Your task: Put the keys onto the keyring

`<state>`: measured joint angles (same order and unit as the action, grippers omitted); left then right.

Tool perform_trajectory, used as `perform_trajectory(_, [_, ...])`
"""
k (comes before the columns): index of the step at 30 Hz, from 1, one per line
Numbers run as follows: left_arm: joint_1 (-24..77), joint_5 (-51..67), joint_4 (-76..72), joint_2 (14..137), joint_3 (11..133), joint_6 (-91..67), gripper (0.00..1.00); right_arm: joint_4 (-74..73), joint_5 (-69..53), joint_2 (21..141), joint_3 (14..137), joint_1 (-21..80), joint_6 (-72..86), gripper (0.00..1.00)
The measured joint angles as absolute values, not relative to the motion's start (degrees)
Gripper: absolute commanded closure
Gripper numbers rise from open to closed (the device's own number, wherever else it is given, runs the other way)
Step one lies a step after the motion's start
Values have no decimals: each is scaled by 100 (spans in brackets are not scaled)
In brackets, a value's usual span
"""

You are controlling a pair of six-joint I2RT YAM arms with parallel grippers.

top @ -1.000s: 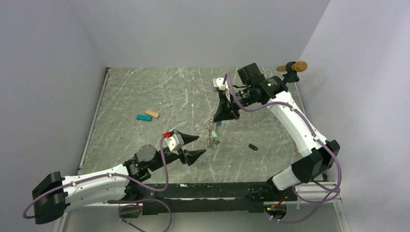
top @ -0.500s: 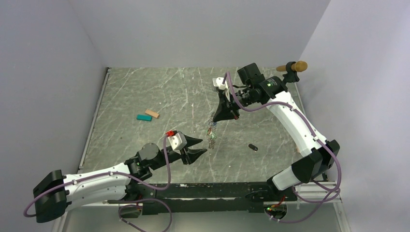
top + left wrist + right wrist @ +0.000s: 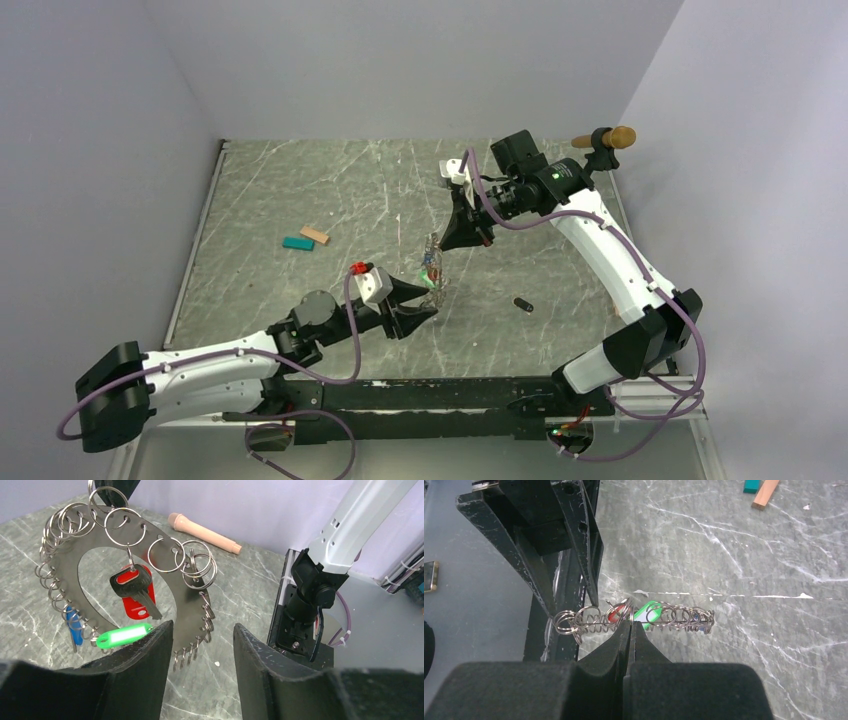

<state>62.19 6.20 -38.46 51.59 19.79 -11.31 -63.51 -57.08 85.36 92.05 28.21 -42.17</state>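
Observation:
The keyring (image 3: 432,268) is a dark grey flat loop edged with many small wire rings. It hangs from my right gripper (image 3: 438,244), which is shut on its top edge (image 3: 630,622). In the left wrist view the keyring (image 3: 186,611) carries a black key (image 3: 131,587), a red tag (image 3: 137,605), a green tag (image 3: 123,635) and a blue key (image 3: 74,630). My left gripper (image 3: 202,627) is open and empty, its fingertips at the ring's lower edge (image 3: 434,300). A small black key (image 3: 523,304) lies loose on the table to the right.
A teal block (image 3: 298,243) and a tan block (image 3: 315,235) lie at centre left. A black stand with a tan handle (image 3: 606,138) is at the back right corner. The right arm's base (image 3: 310,600) stands at the front right. Grey walls enclose the table.
My left arm has moved forward and right, bringing its open fingers up to the keyring. The keyring has shifted slightly up and left in my right gripper.

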Motion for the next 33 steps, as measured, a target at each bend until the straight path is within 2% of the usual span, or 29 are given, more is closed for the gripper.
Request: perform_trajectory(33, [6490,290,-4178,5953,2191,-1577,51,-6110,-5577,8536,9115,2814,-3975,100])
